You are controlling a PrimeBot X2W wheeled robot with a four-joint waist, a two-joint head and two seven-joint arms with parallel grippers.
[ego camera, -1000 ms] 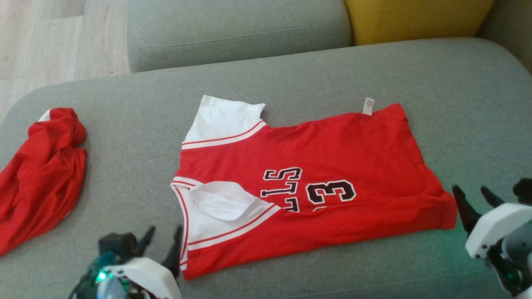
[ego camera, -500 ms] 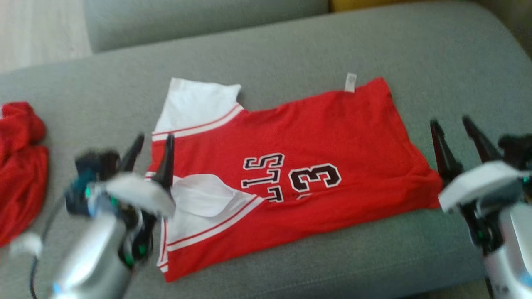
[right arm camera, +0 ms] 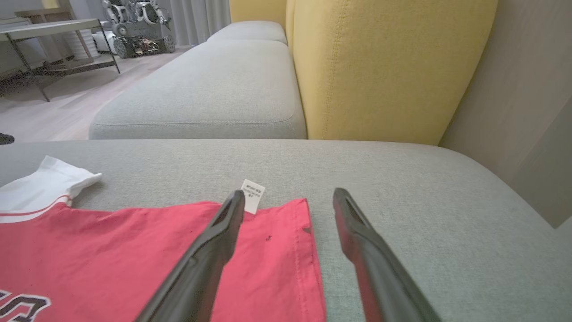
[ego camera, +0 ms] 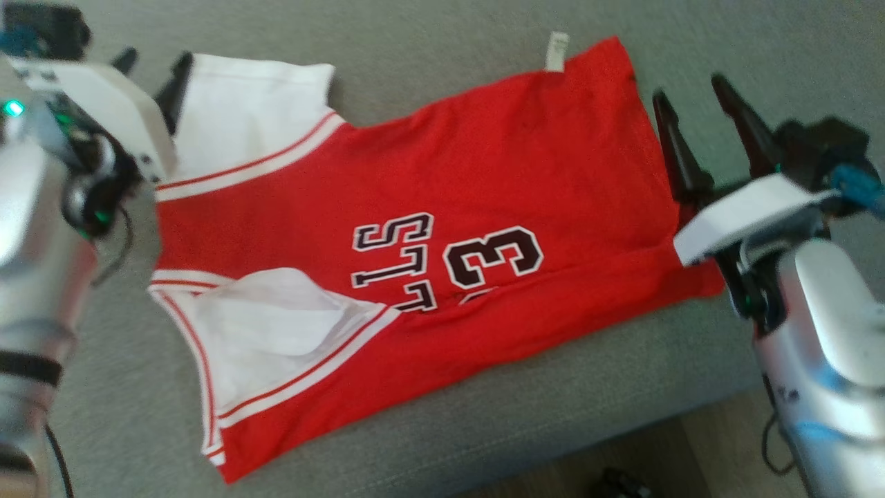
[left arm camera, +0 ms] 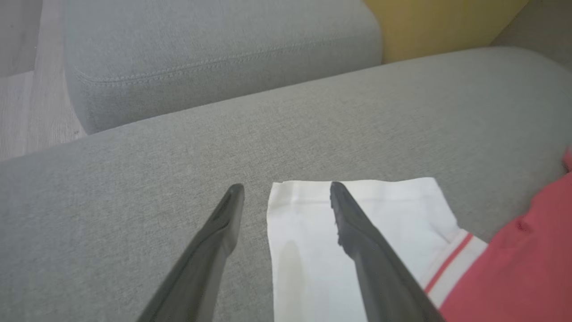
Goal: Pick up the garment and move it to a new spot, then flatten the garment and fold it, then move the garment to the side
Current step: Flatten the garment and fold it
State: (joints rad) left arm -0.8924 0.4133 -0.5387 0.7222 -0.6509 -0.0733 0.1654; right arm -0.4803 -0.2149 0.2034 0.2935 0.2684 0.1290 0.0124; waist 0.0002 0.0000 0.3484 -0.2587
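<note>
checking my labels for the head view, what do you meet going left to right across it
left gripper → far white sleeve → black lettering → number 3 → white tag → right gripper

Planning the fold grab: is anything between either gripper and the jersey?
Nothing visible does. The open left gripper frames the edge of the sleeve; the open right gripper frames the hem of the jersey.

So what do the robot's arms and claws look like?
Both the left arm and right arm are shiny silver-grey. The left claw and right claw each have two long, pointy black fingers on a white block. A green light glows beside the left claw, with a black cable below.
</note>
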